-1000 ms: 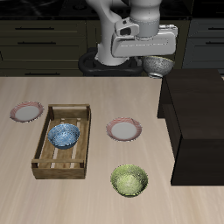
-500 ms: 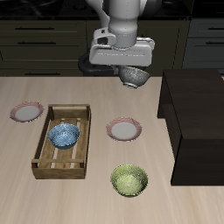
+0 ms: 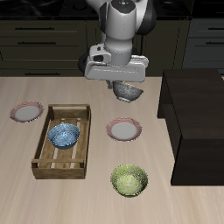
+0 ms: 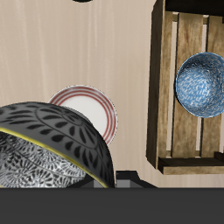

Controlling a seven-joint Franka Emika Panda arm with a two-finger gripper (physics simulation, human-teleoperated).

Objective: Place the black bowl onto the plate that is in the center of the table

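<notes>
We see a robot arm reaching out from the back of a light wood-grain tabletop (image 3: pixel 87 197), its jaws closed on the rim of the black bowl (image 3: pixel 128 90), a small dark bowl with a pale speckled inside. The bowl hangs in the air, clear of the tabletop and tilted a little, because it is held by one edge rather than from beneath. It sits farther back than the plate (image 3: pixel 124 130), a small white-centred plate with a pink-red rim lying flat at the middle of the tabletop, which we take to be the target. In the wrist view the bowl's patterned outer wall (image 4: pixel 52 144) fills much of the frame and partly overlaps the plate (image 4: pixel 87 107), so we judge the bowl is nearly but not yet fully above it. Beside the plate stands a shallow wooden tray (image 3: pixel 61 140) holding a blue patterned bowl (image 3: pixel 64 135). A yellow-green bowl (image 3: pixel 129 180) rests nearer the front edge, a second pink-rimmed plate (image 3: pixel 26 111) lies beyond the tray, and a dark cabinet block (image 3: pixel 197 122) stands at the plate's other side. We judge the carry is well along, with lowering and release to come.
</notes>
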